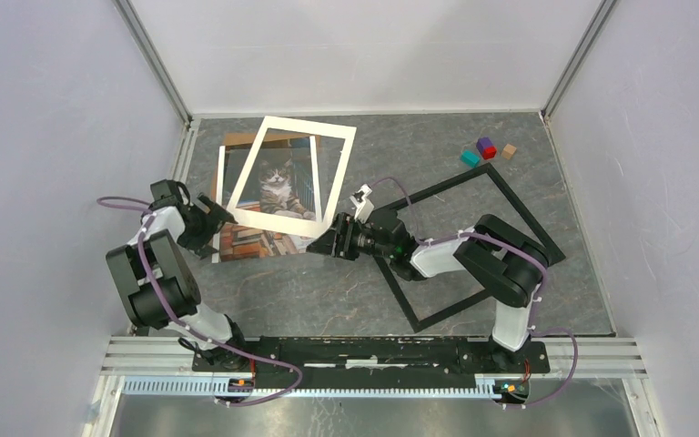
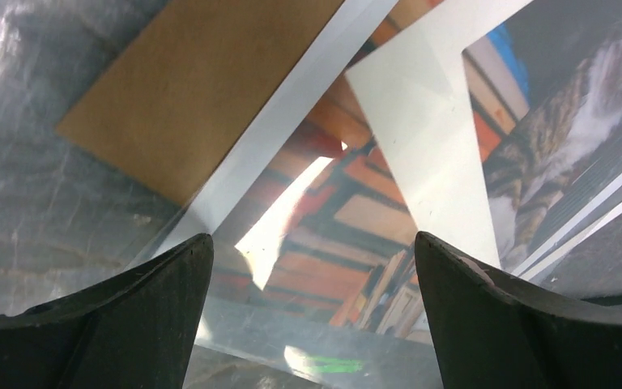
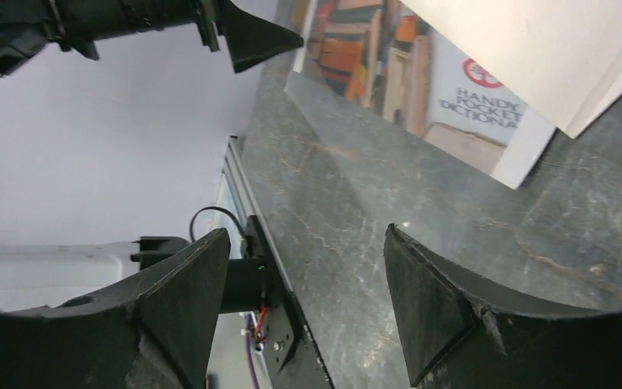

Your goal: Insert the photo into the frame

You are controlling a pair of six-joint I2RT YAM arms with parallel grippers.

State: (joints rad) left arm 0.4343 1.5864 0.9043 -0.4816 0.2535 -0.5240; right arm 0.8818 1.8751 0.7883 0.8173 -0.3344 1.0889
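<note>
The top view looks steeply down over the whole table (image 1: 328, 293); the 2 wrist views, close and low, share the photo (image 1: 276, 187).

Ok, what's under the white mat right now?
The photo, its cat showing through the opening of the white mat; a brown backing board peeks out beyond. Whatever the border covers is hidden.
</note>
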